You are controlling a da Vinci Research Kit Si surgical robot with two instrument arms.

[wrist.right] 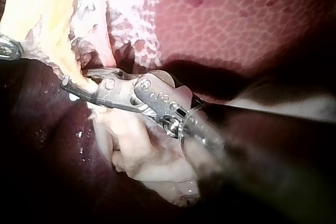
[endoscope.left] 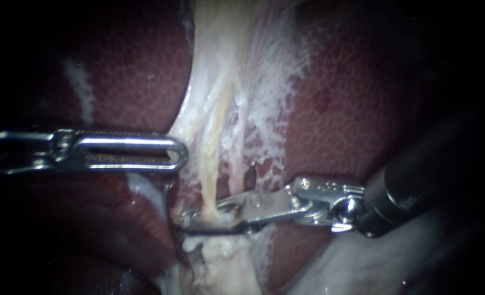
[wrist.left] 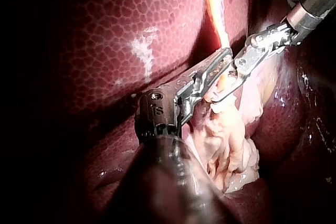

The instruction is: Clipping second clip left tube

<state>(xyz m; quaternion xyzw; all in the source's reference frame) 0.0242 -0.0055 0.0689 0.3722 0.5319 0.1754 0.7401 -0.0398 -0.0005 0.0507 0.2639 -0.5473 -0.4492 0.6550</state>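
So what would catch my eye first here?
The shiny right instrument reaches in from the right, its open jaws astride a pale tube near the middle. Opposite it, the left instrument comes in from the left and stops just short of that tube. Dark red, mottled liver fills the background on both sides.

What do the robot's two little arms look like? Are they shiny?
Yes, both are shiny silver metal at the tip. The left instrument ends in a long, flat, rounded piece with a slot through it. The right instrument has small silver jaws, a hinge with round pins, and a dark, smooth shaft behind.
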